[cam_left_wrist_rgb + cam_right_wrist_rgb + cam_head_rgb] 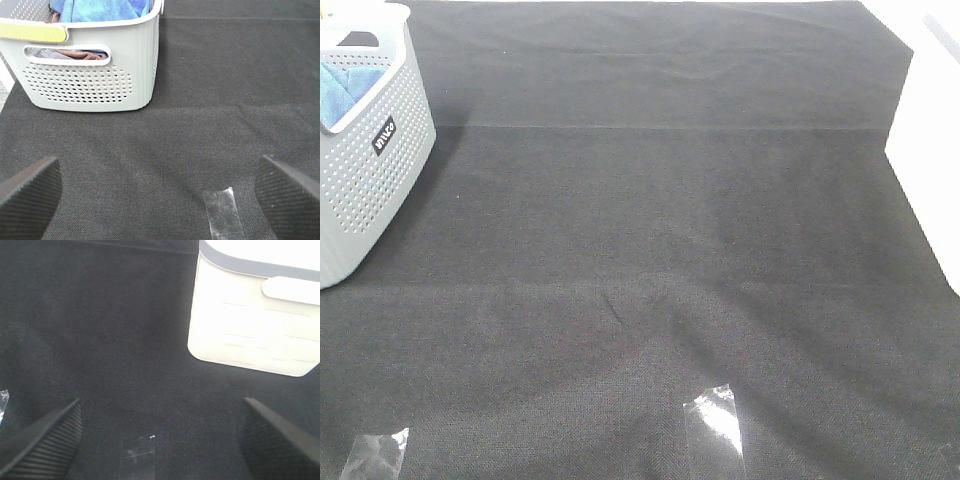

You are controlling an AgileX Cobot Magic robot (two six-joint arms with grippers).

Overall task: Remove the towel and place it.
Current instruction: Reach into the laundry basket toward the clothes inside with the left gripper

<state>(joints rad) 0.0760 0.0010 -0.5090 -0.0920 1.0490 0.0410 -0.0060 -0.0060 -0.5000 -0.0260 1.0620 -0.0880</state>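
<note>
**Inside the basket (375,190), towel (340,88) untouched**

At the far left of the tabletop (650,250) I saw it bunched in there, only part of it in view. Left jaws and right jaws stood wide apart, empty, high over the tabletop. I judged the towel soft, light and limp, likely to trail and snag on the rim; I would pinch a raised fold near its top.
</note>
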